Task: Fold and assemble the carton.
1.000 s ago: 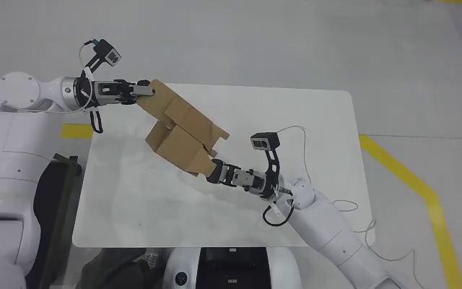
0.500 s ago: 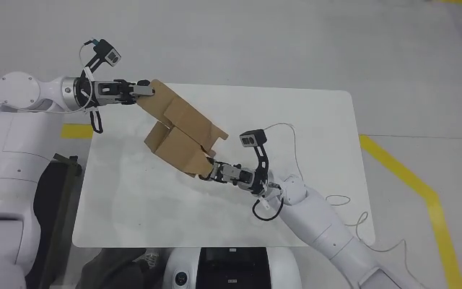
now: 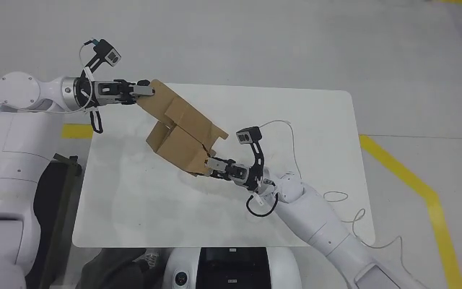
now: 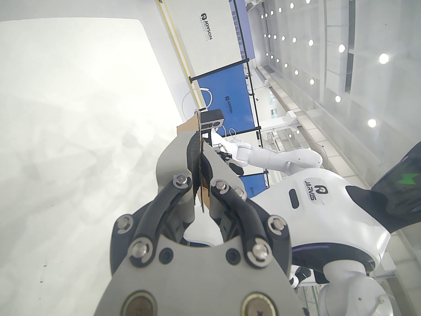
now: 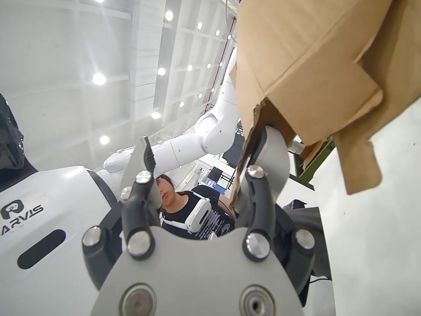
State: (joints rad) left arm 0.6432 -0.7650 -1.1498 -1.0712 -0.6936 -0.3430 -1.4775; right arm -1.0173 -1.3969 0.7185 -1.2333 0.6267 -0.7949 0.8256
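A brown cardboard carton (image 3: 180,130), partly folded with loose flaps, is held tilted above the white table (image 3: 310,137). My left gripper (image 3: 148,90) is shut on the carton's far left flap; the left wrist view shows the thin cardboard edge (image 4: 199,169) pinched between the fingers of this gripper (image 4: 199,156). At the carton's near corner, my right gripper (image 3: 209,166) stands open. In the right wrist view the carton (image 5: 312,50) hangs over the gripper (image 5: 204,152); one finger (image 5: 268,146) is tucked behind a torn flap and the other finger (image 5: 143,156) is free.
The table's right half and front are bare. A thin cable (image 3: 289,130) loops off the right wrist camera over the table. Yellow floor tape (image 3: 401,170) runs to the right, and a dark object (image 3: 54,195) stands by the table's left edge.
My right arm has slid left along the table toward the carton, bringing its gripper up against the near corner. The left arm and its grip have not moved.
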